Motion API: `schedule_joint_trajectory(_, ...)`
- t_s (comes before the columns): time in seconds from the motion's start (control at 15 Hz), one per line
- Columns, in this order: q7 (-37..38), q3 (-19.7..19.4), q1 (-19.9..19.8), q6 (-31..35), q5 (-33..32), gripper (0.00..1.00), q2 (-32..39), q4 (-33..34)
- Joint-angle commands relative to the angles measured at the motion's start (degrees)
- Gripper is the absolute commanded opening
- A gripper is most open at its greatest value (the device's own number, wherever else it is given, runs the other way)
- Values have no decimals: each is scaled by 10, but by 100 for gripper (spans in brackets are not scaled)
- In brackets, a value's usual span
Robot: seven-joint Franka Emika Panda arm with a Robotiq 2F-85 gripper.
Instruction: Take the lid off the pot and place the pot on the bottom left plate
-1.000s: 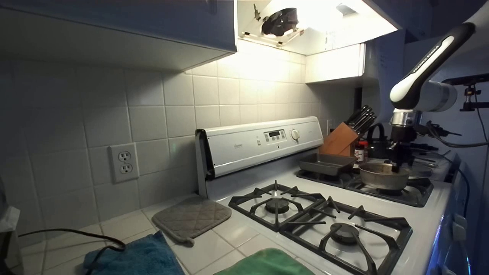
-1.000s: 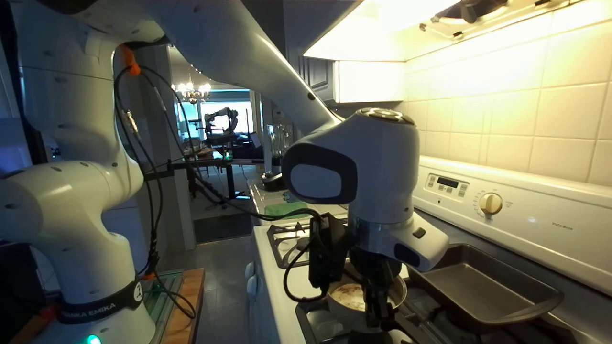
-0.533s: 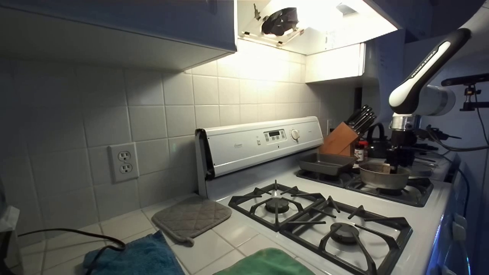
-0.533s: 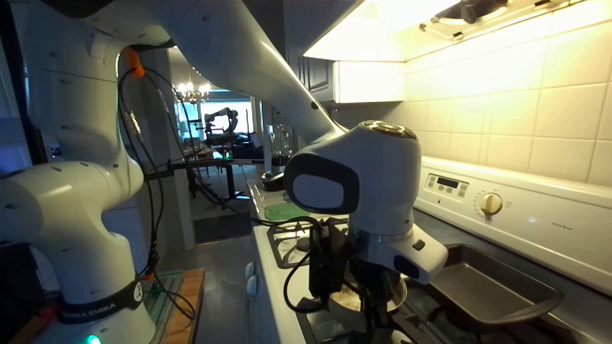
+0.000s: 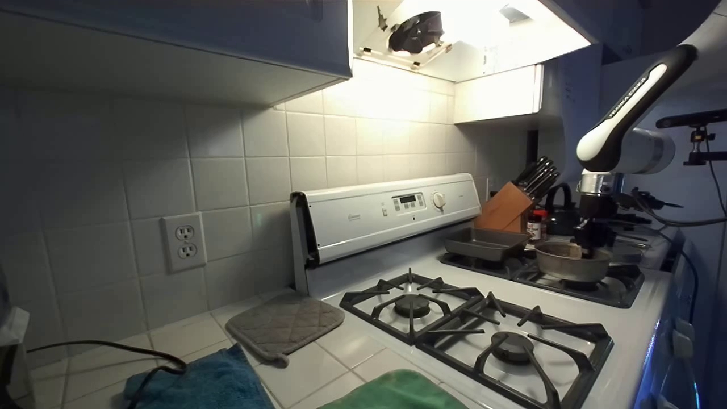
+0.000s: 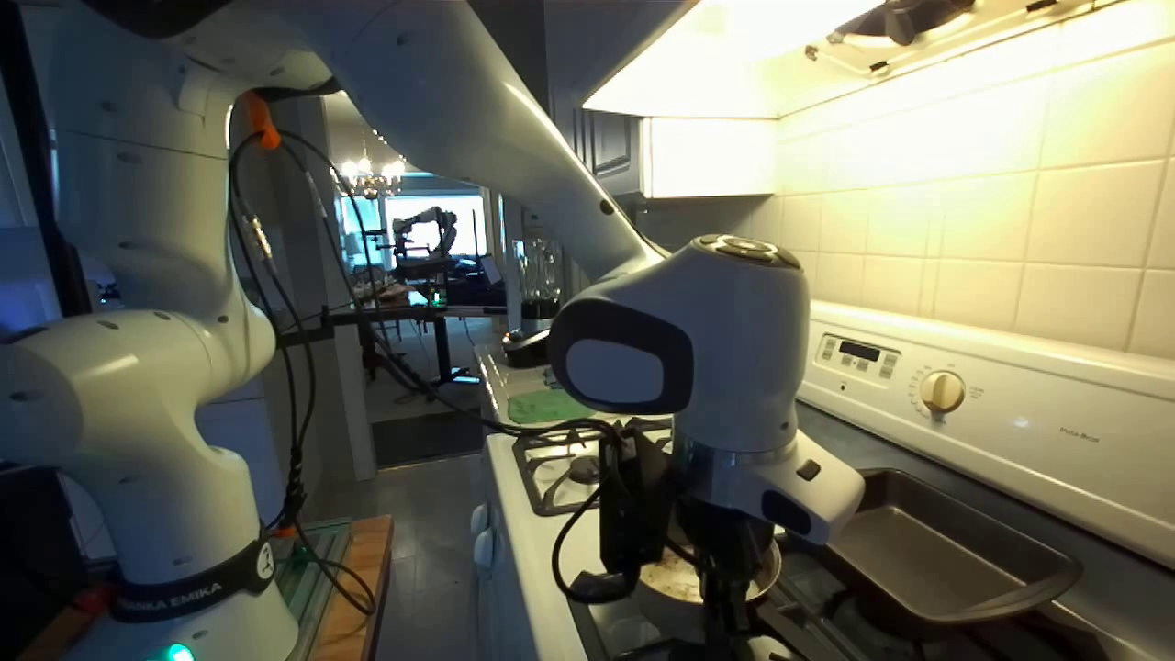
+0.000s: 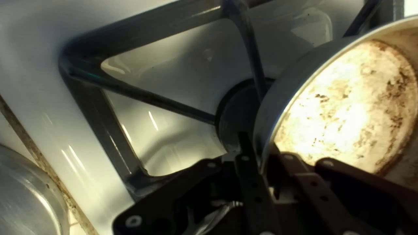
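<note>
the pot (image 5: pixel 569 265) was uncovered over the front right burner (image 7: pixel 238 114) of the white stove (image 5: pixel 633 324), its rim between the jaws: one outside the wall, one inside, closing on the metal. the wrist view showed its pale, stained bottom (dark flecks were scattered right across it) and part of the burner's cap beside the wall. whether the base touched the grate (image 7: pixel 143 31) i couldn't tell. the bottom left plate (image 5: pixel 513 347) lay well apart from the pot, closer up in an exterior view, with its round cap and black bars in plain sight. a baking pan (image 5: pixel 485 245) stood just beside the pot, towards the control panel (image 5: pixel 352 224). past the stove's edge a round silvery thing (image 7: pixel 26 202), cut off by the border of the wrist view, lay on the tiled desk (image 7: pixel 8 131).
</note>
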Motion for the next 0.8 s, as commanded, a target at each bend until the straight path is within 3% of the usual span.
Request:
schedule_joint_trajectory(0.0,10,4,4,13,-9,0,12,14)
schedule_joint_trajectory(0.33,6,16,11,15,-10,1,7,22)
schedule_joint_trajectory(0.73,-7,50,53,40,-42,1,-31,16)
